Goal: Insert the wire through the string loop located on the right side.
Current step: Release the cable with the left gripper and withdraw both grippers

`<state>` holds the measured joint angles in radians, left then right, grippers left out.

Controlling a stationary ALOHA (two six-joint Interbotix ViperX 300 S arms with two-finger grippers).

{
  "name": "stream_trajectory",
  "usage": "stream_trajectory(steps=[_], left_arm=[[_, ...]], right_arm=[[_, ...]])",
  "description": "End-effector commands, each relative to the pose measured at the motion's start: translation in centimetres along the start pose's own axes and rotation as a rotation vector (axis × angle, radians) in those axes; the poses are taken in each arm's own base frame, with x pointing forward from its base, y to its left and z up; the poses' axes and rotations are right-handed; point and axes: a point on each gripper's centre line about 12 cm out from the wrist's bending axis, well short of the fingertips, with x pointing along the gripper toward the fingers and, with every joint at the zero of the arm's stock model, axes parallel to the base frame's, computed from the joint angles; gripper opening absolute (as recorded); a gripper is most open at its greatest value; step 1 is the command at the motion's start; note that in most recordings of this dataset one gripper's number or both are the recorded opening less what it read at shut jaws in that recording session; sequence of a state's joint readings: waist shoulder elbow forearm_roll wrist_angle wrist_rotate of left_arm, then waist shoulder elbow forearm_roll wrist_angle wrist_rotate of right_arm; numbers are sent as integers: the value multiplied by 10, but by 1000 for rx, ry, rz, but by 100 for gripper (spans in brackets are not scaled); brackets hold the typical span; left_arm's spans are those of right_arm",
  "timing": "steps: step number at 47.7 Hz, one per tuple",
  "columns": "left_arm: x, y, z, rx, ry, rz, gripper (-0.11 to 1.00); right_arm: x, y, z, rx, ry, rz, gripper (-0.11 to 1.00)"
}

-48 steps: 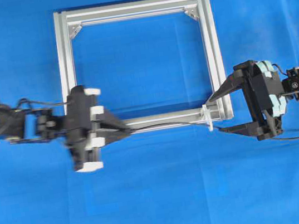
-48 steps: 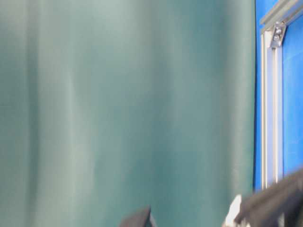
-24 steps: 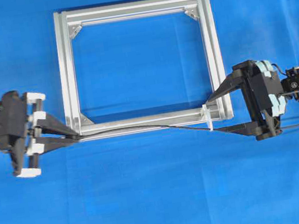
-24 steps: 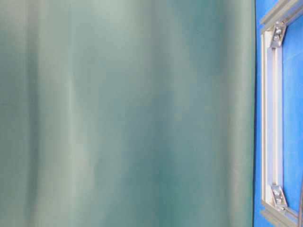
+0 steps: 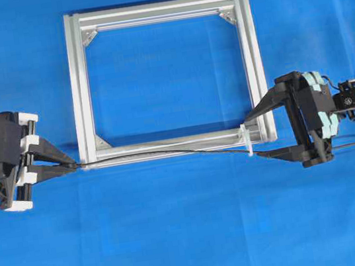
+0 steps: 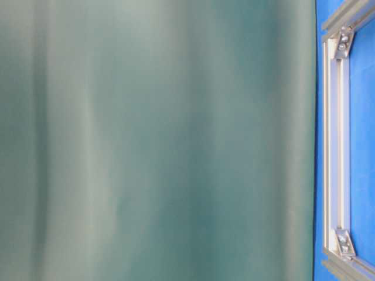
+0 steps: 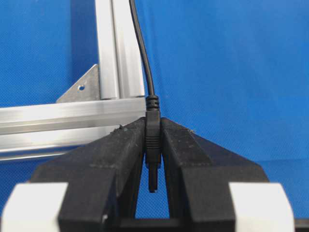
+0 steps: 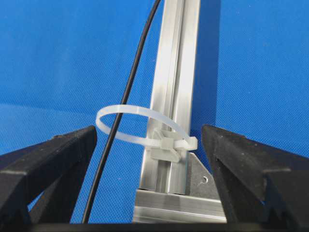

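Fingers on the left gripper (image 7: 153,145) are pinched tight on the plug end of the wire (image 5: 167,152), just off the near-left corner of the frame (image 5: 79,87); right gripper (image 5: 265,134) has its fingers spread wide with nothing in them, sitting either side of the string loop (image 8: 140,126) at the frame's near-right corner.

From the right wrist view the wire already runs through the loop and along the frame's near bar; so the risk, as I read it, is the left arm tugging further away from the frame and dragging the cable's other end back out through the loop; or the pull bending that flimsy loop sideways; the right fingers closing could also snag the loop instead of the wire.

Count: two grippers; one wire; one loop; one frame.
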<state>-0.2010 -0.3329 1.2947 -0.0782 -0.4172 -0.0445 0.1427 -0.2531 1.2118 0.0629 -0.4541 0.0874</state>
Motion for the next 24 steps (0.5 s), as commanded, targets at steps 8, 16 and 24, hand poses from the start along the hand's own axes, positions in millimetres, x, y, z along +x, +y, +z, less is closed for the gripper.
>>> stream_trajectory(steps=[8,16,24], left_arm=[[0,0,4,-9,-16,2,10],[0,1,2,-28,-2,3,58],[0,2,-1,-32,25,8,88]], right_arm=[[1,1,12,7,-40,2,93],[1,1,11,6,-34,2,93],[1,1,11,5,-26,2,93]])
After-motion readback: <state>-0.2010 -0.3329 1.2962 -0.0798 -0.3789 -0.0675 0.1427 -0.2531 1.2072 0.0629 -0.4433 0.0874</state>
